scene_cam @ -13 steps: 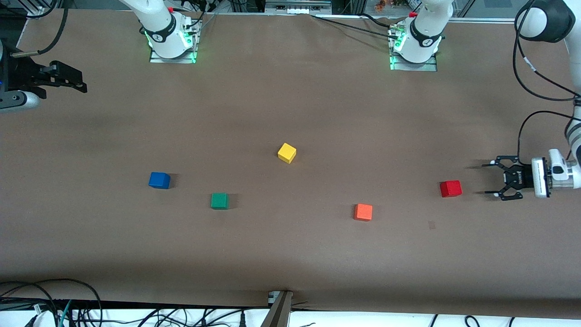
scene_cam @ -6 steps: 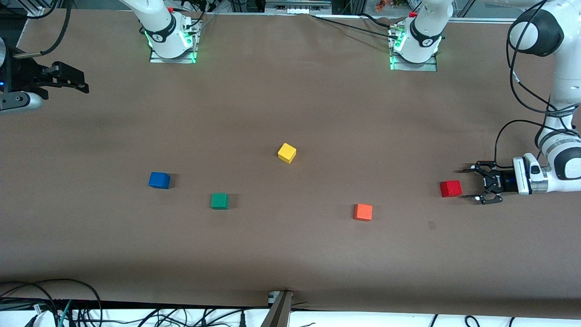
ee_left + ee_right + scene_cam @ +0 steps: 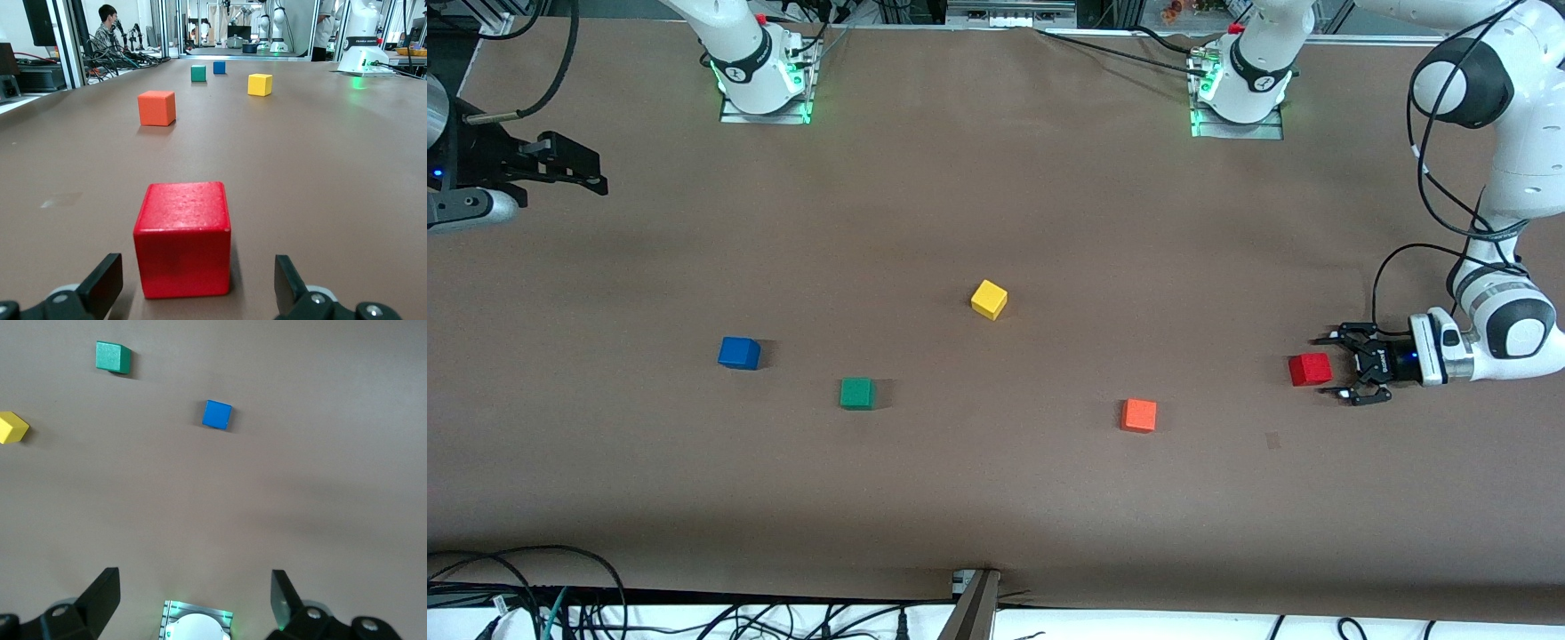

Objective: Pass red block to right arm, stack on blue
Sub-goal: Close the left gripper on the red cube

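Observation:
The red block (image 3: 1309, 369) sits on the table near the left arm's end; it fills the lower part of the left wrist view (image 3: 183, 237). My left gripper (image 3: 1325, 366) is low at the table and open, with one finger on each side of the block's near end and a gap on both sides (image 3: 195, 287). The blue block (image 3: 739, 353) sits toward the right arm's end and shows in the right wrist view (image 3: 217, 414). My right gripper (image 3: 598, 173) is open and empty, up in the air over the right arm's end of the table (image 3: 193, 597).
An orange block (image 3: 1138, 415), a yellow block (image 3: 989, 299) and a green block (image 3: 857, 393) lie between the red and blue ones. The two arm bases (image 3: 760, 80) (image 3: 1238, 89) stand at the table's edge farthest from the front camera.
My left gripper has moved along the table toward the red block, and its open fingers now flank the block. My right gripper has shifted slightly inward over the table's end.

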{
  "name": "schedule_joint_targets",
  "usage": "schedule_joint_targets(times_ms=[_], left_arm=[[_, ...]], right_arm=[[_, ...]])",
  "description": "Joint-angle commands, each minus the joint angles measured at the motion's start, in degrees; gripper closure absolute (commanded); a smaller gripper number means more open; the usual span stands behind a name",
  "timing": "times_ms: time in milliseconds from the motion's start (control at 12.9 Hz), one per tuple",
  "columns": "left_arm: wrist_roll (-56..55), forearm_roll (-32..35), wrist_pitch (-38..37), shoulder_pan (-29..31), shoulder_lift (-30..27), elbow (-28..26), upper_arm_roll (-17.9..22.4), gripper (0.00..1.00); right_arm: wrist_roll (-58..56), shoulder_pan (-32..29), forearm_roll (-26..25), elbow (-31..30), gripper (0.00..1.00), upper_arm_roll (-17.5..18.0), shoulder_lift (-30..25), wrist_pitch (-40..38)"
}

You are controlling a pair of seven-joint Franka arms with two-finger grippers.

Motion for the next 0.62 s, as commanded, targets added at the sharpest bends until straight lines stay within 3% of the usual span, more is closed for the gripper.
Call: schedule_joint_targets(times_ms=[0,232,386,463,541], left_arm=[[3.57,-1.6,-1.41,-1.23,1.33,2.09,-0.03,0.0],[3.57,-1.51,-1.24,-2.02,1.33,2.09,-0.03,0.0],[3.57,-1.6,-1.24,-1.94,1.33,2.09,0.06,0.32],[3.66,-2.39,-1.24,-1.5,1.42,2.01,-0.03,0.39],[5.31,-4.22,-1.24,-1.59,1.77,2.09,-0.03,0.53]], right_arm=[[-0.06,0.14,-1.01,-0.79,0.0,-0.15,0.13,-0.75],[0.38,0.57,-1.27,-0.79,0.0,-0.06,0.04,-2.17],[0.47,1.19,-2.76,-0.7,0.0,0.12,0.22,-2.08],[0.56,1.1,-2.86,-0.53,0.0,0.12,0.65,-1.91],[0.64,1.1,-2.86,-0.44,0.0,0.03,0.92,-1.56]])
